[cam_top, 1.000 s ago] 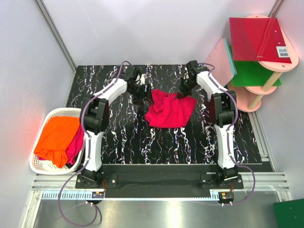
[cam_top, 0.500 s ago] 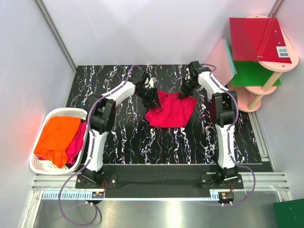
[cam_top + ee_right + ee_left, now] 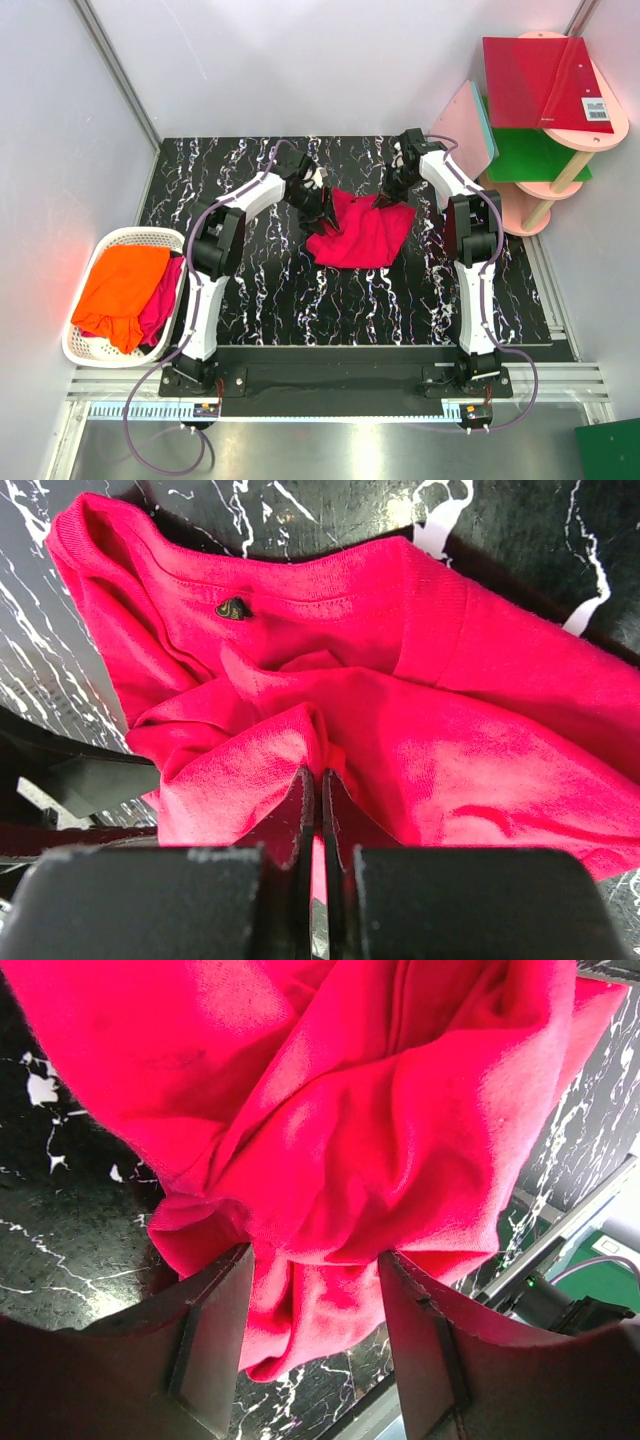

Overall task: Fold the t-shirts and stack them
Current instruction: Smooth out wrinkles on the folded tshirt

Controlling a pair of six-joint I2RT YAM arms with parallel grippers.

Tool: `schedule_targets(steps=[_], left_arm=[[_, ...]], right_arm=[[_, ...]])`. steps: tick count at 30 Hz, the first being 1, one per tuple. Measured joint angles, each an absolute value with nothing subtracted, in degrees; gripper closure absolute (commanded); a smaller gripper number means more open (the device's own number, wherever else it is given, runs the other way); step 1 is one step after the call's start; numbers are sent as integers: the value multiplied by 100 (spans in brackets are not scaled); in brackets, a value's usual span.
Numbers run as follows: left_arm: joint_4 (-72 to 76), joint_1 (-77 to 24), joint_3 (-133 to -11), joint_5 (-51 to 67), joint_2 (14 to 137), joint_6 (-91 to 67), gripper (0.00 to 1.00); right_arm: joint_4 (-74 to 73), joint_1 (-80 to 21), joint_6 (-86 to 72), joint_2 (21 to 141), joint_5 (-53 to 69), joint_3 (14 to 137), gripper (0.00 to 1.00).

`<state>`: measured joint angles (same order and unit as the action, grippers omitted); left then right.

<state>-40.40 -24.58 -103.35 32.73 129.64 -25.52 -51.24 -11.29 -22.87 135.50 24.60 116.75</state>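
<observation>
High rear overhead; both wrist views close on the same crimson t-shirt (image 3: 380, 1110).

White basket (image 3: 125, 235), red board (image 3: 535, 80), green board (image 3: 528, 155)

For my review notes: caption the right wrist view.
Right gripper shut on a fold of the crumpled crimson t-shirt on the black table.

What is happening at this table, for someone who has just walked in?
Two robot arms are working on a crimson t-shirt lying crumpled on the black table. The right gripper is shut on a fold of it; the left gripper has its fingers apart around another bunch of cloth. Nothing is folded yet. An orange t-shirt and another crimson one lie in the white basket at the left.
</observation>
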Motion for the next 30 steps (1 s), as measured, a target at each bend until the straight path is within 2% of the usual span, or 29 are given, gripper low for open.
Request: schedule_targets(steps=[2,3,5,6,15,26,30], left_arm=[[-4038,-2458,-10315,3273,12964,-2550,49],[-4049,-2458,-10311,3275,12964,-2547,67],[-4056,-2458,-10326,3280,12991,-2523,91],[-4062,-2458,-10363,3282,13030,-2547,100],[-4080,-2453,-10766,3218,13378,-2554,100],[-3924,-2196,-10787,2724,12381,-2825,100],[-3841,-2106,-11083,2696,12433,-3006,100]], right_arm=[[-5105,-1129,-2287,13550,2480,11673,100],[-5087,-1129,-2287,13550,2491,11668,100],[-5072,-1129,-2287,13550,2504,11651,100],[-5068,-1129,-2285,13550,2506,11640,100],[-5035,-1118,-2276,13550,2515,11518,100],[-5004,-1116,-2226,13452,2515,11465,100],[-4945,-1116,-2222,13410,2515,11428,100]])
